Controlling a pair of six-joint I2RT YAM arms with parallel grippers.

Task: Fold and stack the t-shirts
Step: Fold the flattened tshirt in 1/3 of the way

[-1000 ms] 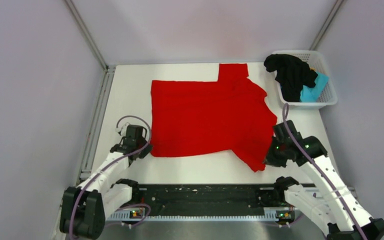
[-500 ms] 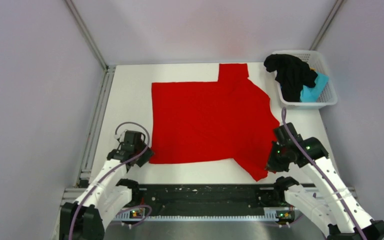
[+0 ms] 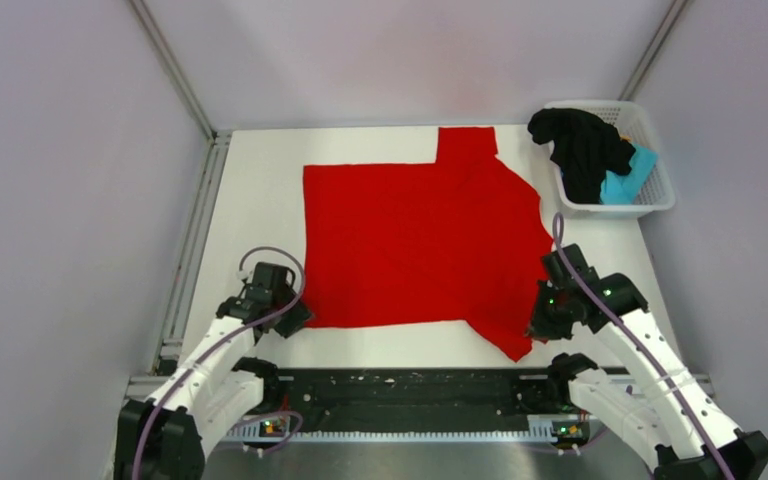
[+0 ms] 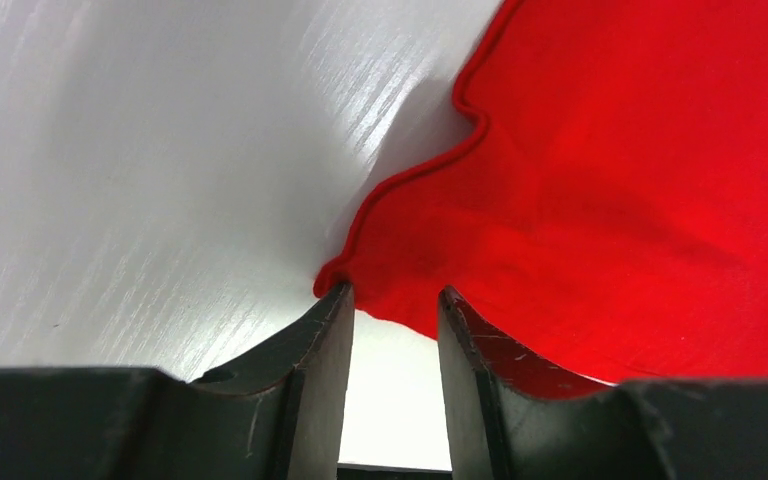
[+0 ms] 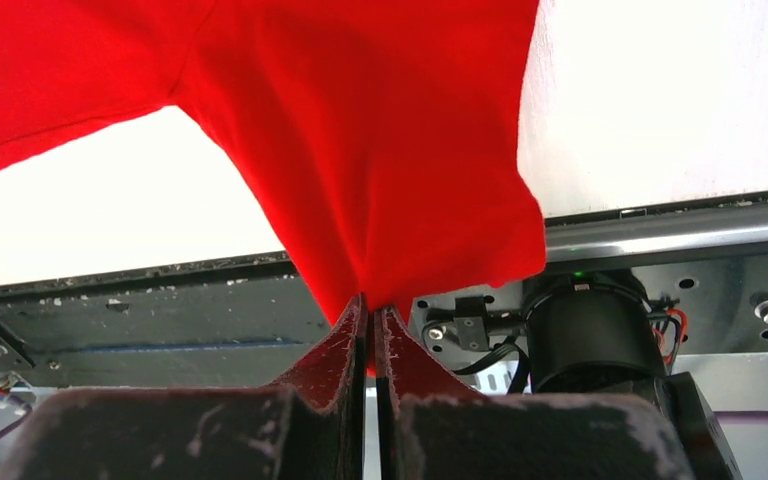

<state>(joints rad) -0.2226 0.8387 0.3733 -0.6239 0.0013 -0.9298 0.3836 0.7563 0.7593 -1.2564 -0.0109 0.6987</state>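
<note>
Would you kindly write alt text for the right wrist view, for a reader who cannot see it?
The right pincer is shut on a bunched corner of the red t-shirt, which spreads away across the white table. Beneath the cloth runs a dark rail, with a black motor block at right.

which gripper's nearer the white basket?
Right. The right gripper holds the red t-shirt by a sleeve, in front of the basket; the left gripper is open at the opposite near corner.

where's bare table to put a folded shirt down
Widest bare table is the strip left of the red t-shirt, up to the side rail. A thinner strip runs along its near hem. Crowded on the right, between shirt, right gripper and basket.
</note>
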